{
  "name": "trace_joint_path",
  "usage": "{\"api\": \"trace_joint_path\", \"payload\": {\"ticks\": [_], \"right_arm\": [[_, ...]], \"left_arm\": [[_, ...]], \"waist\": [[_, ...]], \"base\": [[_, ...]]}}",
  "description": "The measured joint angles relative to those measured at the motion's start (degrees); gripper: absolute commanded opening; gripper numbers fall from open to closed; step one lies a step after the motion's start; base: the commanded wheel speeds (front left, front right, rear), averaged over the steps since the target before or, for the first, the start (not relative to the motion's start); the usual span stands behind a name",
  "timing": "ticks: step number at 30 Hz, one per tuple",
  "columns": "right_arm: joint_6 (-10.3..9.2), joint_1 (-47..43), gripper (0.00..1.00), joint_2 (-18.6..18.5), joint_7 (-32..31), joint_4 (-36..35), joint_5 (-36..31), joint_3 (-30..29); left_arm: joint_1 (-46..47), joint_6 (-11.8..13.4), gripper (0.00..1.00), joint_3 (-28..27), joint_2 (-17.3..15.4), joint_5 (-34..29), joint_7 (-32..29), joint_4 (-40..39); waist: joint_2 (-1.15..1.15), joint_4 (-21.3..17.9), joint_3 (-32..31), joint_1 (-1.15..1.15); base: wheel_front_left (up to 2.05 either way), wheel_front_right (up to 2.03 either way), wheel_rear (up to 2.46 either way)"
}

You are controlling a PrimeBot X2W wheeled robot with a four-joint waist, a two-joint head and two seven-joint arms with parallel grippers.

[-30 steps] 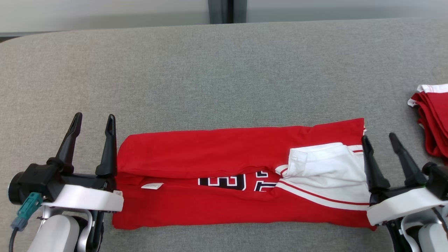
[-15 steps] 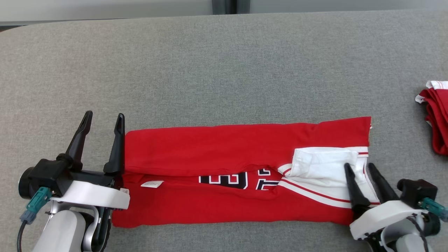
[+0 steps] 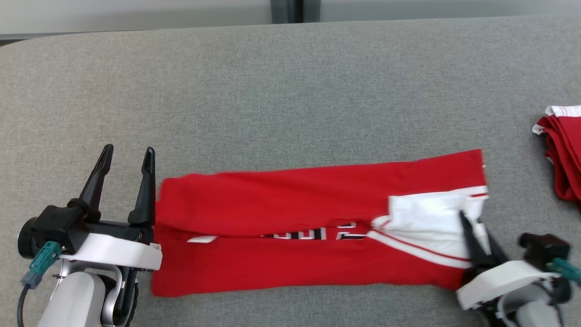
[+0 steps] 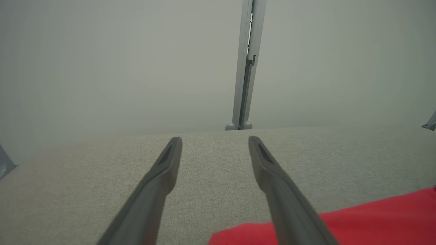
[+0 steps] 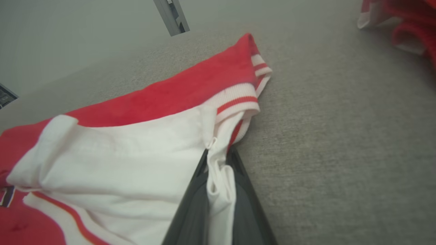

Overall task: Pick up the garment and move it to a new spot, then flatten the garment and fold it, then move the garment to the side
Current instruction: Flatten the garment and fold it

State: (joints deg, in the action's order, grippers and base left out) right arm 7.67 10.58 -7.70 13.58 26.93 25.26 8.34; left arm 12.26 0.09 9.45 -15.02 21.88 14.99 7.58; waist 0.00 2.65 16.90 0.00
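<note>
Garment point(image 3: 290, 218): lies flat on the grey bench point(image 3: 290, 91), in the near half, as a long band running left to right. Folded lengthwise, upper flap laid down over the lower part. Red body; white panel point(image 3: 426, 213) at the right end, bordered by red and white stripes. Ribbed edge point(image 5: 238, 98) with a red stripe seen close in the right wrist view. Black-and-white lettering point(image 3: 313, 235) along the fold line, blurred, not legible. Small white label point(image 3: 203, 239) near the left end.

Right end effector point(image 3: 472, 225): enters from the lower right corner, fingers slanted up and to the left over the white panel. Fingers drawn together and clamped on a pinch of the white cloth, confirmed in the right wrist view point(image 5: 218, 154), where the fabric bunches between the two dark fingers.

Left end effector point(image 3: 128, 150): at the lower left, raised over the bench, fingers pointing away from the robot and set wide apart, holding nothing. Inner finger just beside the left end of the garment; no contact. Same spread seen in the left wrist view point(image 4: 214, 139), red cloth point(image 4: 374, 217) at the lower right.

Pile of red-and-white cloth point(image 3: 560, 154): at the right edge of the bench, well apart from the garment.
</note>
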Motion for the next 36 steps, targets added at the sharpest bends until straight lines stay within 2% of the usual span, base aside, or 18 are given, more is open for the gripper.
{"api": "trace_joint_path", "payload": {"ticks": [9,12,15,22,26,31,33,36], "right_arm": [[-0.16,0.1,0.00,-6.0,0.6,-1.0,-0.8,-8.4],[-0.18,0.1,0.00,-6.4,0.5,-3.4,-1.5,-9.2],[-0.19,0.1,0.00,-5.8,0.0,-8.8,-2.8,-7.6],[-0.19,0.6,0.00,-2.8,-4.8,-26.9,-5.2,2.3],[-0.19,1.5,0.00,-1.0,-8.4,-31.7,-4.5,10.3],[-0.19,4.7,0.00,1.9,-9.5,-29.1,-2.1,19.8],[-0.19,7.5,0.00,3.2,-9.4,-24.5,-0.2,25.2],[-0.19,10.5,0.00,3.9,-8.4,-18.9,1.3,28.9]], "left_arm": [[0.0,-0.7,1.00,-1.0,0.9,-0.6,0.0,0.6],[0.0,-1.1,1.00,-1.3,1.1,-0.8,0.0,0.8],[0.0,-1.3,1.00,-1.7,1.2,-1.0,0.0,1.1],[0.0,-1.8,1.00,-2.2,1.6,-1.7,0.0,1.1],[0.2,-2.1,1.00,-2.2,2.3,-2.0,0.0,1.3],[1.6,-2.6,1.00,-1.4,3.6,-2.5,0.0,2.1],[2.4,-3.1,1.00,-1.1,4.4,-2.8,0.0,2.6],[2.9,-3.6,1.00,-0.4,5.2,-3.2,0.0,3.4]], "waist": [[0.00,-0.5,-0.7,0.00],[0.00,-0.7,-1.0,0.00],[0.00,-1.0,-1.3,0.00],[0.00,-1.5,-1.1,0.00],[0.00,-1.3,-0.7,0.00],[0.00,-0.1,0.1,0.00],[0.00,0.7,0.7,0.00],[0.00,1.5,1.2,0.00]], "base": [[0.00,0.00,0.00],[0.00,0.00,0.00],[0.00,0.00,0.00],[0.00,0.00,0.00],[0.00,0.00,0.00],[0.00,0.00,0.00],[0.00,0.00,0.00],[0.00,0.00,0.00]]}}
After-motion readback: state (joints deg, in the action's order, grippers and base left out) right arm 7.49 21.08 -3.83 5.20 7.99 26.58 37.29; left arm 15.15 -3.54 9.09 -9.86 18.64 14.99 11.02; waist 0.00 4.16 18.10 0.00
